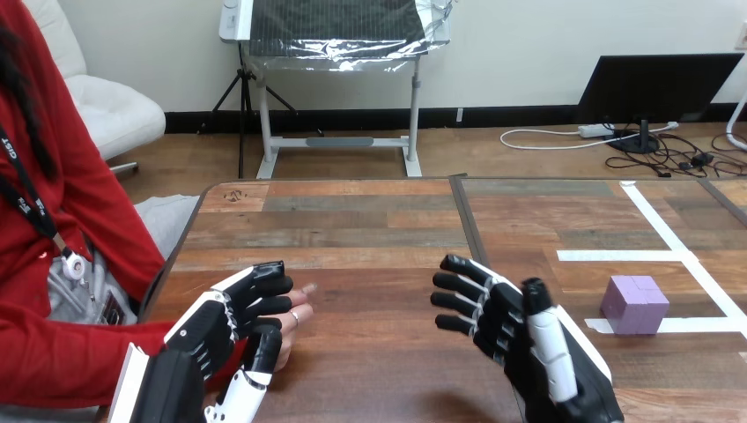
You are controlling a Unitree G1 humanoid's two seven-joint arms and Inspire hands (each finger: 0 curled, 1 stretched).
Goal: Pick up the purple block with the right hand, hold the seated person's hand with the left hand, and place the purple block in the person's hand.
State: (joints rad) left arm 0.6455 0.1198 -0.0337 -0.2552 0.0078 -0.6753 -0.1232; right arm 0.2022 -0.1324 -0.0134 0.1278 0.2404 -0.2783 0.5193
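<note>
The purple block (634, 304) sits on the worktop (379, 229), on a white tape line (617, 256) at the view's right; the right robot hand (509, 333) hovers beside it, not touching, fingers spread and holding nothing; the left robot hand (231, 319) hovers part-open above the person's hand (299, 315) near the worktop's left edge. The block looks light, rigid and flat-sided; a pinch across two opposite faces should hold it.

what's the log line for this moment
left hand: part-open, above person's hand | right hand: open, apart from purple block | purple block: on table, not yet picked
</note>
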